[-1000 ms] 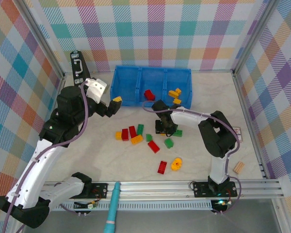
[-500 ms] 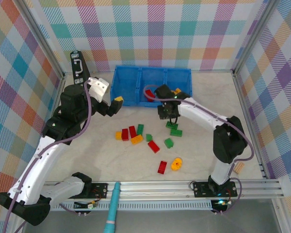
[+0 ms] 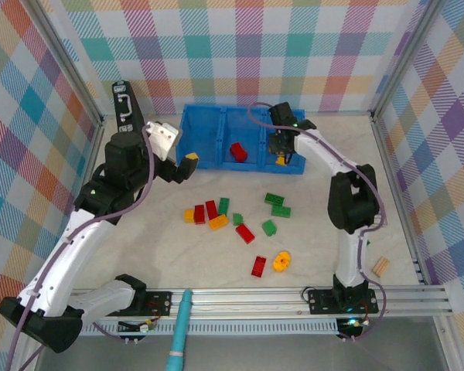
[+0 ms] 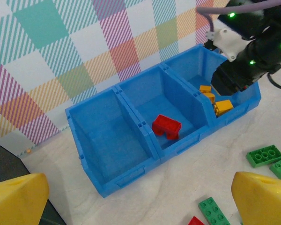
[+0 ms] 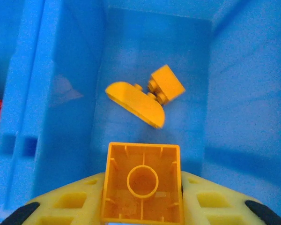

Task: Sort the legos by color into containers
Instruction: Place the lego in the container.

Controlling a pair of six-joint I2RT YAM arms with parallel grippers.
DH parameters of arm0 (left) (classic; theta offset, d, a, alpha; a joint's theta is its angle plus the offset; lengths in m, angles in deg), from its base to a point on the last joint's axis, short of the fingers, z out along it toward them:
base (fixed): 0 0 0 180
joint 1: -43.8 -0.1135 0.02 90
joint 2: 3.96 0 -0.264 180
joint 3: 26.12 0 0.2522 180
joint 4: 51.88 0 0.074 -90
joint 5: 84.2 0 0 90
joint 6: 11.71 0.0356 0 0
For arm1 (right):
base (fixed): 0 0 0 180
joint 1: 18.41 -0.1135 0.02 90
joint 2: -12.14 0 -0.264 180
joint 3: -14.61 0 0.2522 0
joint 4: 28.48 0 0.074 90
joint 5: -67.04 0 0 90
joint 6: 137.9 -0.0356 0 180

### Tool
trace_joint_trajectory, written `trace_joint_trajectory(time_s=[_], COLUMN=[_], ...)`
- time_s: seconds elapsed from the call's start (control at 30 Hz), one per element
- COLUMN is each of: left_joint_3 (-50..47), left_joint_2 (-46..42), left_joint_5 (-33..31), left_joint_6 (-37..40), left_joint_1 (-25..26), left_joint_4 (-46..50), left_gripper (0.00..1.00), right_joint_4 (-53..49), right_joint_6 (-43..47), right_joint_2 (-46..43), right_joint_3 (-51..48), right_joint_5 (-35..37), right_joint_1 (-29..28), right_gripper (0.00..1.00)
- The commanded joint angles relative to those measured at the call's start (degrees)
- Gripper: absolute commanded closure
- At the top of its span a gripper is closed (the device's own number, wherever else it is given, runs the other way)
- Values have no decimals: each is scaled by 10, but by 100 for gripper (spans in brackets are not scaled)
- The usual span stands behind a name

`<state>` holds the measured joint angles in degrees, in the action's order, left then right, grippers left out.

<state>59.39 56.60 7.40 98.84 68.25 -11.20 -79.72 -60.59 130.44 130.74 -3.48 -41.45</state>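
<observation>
The blue tray (image 3: 187,141) (image 4: 107,140) stands at the back of the table. Its middle compartment holds one red brick (image 3: 237,151) (image 4: 166,126), and its right one holds yellow-orange bricks (image 4: 210,96) (image 5: 143,101). My right gripper (image 3: 281,148) (image 5: 143,199) hangs over the right compartment, letting go of a yellow-orange brick (image 5: 143,183) whose hollow underside faces the camera. My left gripper (image 3: 182,166) (image 4: 140,201) is open and holds nothing, hovering in front of the tray's left compartment. Red (image 3: 244,233), green (image 3: 275,199) and orange (image 3: 218,222) bricks and a round gear piece (image 3: 281,262) lie loose on the table.
A black case (image 3: 124,104) leans in the back left corner. A tan wooden block (image 3: 380,267) and a small white card (image 3: 376,209) lie at the right. Checkered walls enclose the table, and a metal rail (image 3: 255,297) runs along the front.
My right gripper has lifted from among the green bricks on the table and swung back over the tray's right compartment with the yellow-orange brick. The left arm has shifted slightly.
</observation>
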Motion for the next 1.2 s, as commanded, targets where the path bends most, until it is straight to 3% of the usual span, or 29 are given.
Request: trace_joint_trajectory(time_s=[0.0,0.2,0.47,0.83,1.0,1.17], left_joint_3=[4,15,20,14,5,5], left_joint_2=[12,44,65,50,34,28], left_joint_5=[-15,-13,12,32,38,42], left_joint_6=[10,10,9,-3,-8,-10], left_joint_1=[-5,-5,-8,-10,-10,-10], left_joint_4=[3,10,15,6,-3,-4], left_gripper=[0,0,0,0,0,0], right_joint_4=[-6,-13,-13,-38,-51,-72], right_joint_6=[23,26,16,-125,-185,-249], right_joint_2=[35,57,-12,-213,-300,-378], right_joint_3=[47,64,-11,-242,-364,-457], right_joint_5=[-4,-8,-23,-90,-115,-136], right_joint_1=[2,10,10,-13,-49,-121], right_gripper=[62,55,44,28,22,18])
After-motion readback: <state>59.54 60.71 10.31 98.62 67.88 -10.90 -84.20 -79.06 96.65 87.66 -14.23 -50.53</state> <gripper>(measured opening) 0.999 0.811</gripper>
